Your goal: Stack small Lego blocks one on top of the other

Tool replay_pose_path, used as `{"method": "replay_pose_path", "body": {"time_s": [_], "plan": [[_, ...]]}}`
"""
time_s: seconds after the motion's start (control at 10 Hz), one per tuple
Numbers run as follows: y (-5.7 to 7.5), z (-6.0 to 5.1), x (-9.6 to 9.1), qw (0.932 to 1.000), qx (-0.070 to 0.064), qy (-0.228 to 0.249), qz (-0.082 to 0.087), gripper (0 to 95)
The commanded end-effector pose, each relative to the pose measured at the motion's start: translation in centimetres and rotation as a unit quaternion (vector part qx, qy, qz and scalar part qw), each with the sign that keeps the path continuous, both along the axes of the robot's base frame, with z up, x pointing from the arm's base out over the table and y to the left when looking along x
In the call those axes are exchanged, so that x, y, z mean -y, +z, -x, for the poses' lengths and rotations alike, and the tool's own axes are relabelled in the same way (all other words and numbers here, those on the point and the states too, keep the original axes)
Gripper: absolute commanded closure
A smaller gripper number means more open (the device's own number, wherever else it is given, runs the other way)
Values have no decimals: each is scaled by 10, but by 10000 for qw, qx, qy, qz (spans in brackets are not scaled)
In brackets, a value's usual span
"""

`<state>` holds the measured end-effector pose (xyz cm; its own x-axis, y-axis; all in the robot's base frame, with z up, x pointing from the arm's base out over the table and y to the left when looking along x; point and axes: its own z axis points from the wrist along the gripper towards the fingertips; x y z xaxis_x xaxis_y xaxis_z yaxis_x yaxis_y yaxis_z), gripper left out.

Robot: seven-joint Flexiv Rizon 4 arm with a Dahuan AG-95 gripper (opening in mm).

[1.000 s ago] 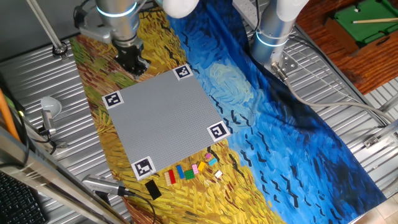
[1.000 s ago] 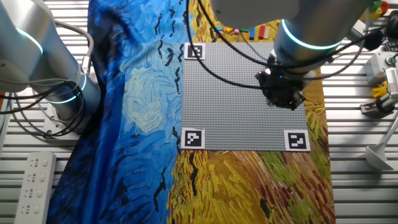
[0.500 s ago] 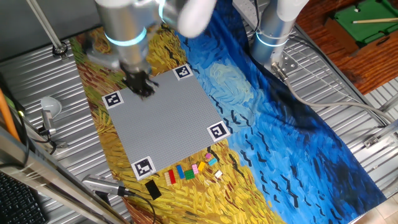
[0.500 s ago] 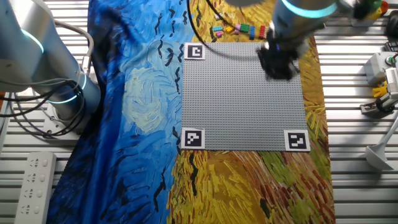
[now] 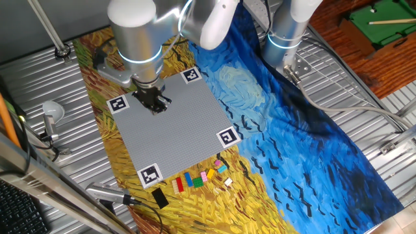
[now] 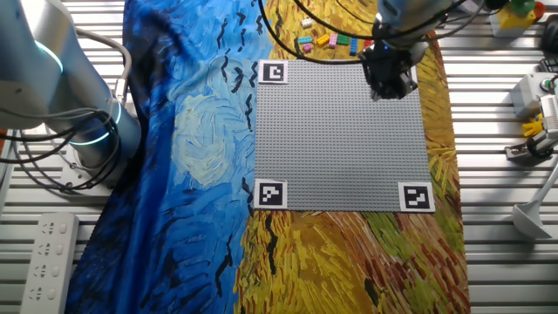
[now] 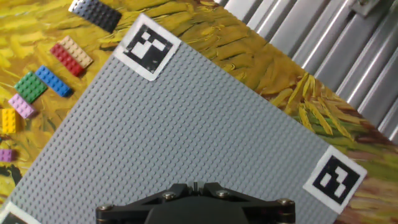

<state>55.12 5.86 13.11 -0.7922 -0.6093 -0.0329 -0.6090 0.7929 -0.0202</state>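
Note:
The small Lego blocks lie in a loose row on the painted cloth off the near edge of the grey baseplate (image 5: 175, 123): a flat black one (image 5: 159, 197), red (image 5: 180, 185), blue (image 5: 188, 180), green (image 5: 197, 182), pink (image 5: 204, 175) and yellow (image 5: 210, 173). In the hand view they sit at the upper left: black (image 7: 94, 11), red (image 7: 64, 60), blue (image 7: 53, 81), green (image 7: 30, 86), yellow (image 7: 9, 120). My gripper (image 5: 155, 104) hovers over the baseplate near a corner marker (image 5: 117, 104), not far from the blocks. Its jaws are together and hold nothing (image 7: 194, 186).
The baseplate (image 6: 340, 131) has black-and-white markers at its corners (image 7: 148, 46) (image 7: 336, 175). A second robot base (image 5: 286, 36) stands at the back on the blue cloth. Ribbed metal table (image 7: 323, 37) runs beyond the cloth. A metal tool (image 5: 110, 194) lies by the black block.
My gripper has moved over the baseplate, along its edge toward the side where the blocks lie. The blocks have not moved.

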Motion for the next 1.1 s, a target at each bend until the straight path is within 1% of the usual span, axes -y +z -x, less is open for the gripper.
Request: {"method": "replay_pose_path", "body": {"time_s": [0.1, 0.2, 0.3, 0.5, 0.6, 0.7, 0.8, 1.0, 1.1], "plan": [[-4, -3, -7, 9988, -74, 469, -128, 950], [-6, -5, -15, 9990, -140, 404, -106, 950], [-11, -7, -34, 9990, -208, 384, -70, 950], [-19, -9, -59, 9992, -251, 291, -50, 950], [-22, -9, -82, 9995, -264, 163, -31, 950], [-23, -9, -88, 9996, -261, 120, -20, 950], [-23, -6, -102, 9998, -218, -36, 21, 950], [-23, -6, -102, 9997, -123, 209, 35, 950], [-23, -6, -102, 9989, -140, 443, 39, 950]]}}
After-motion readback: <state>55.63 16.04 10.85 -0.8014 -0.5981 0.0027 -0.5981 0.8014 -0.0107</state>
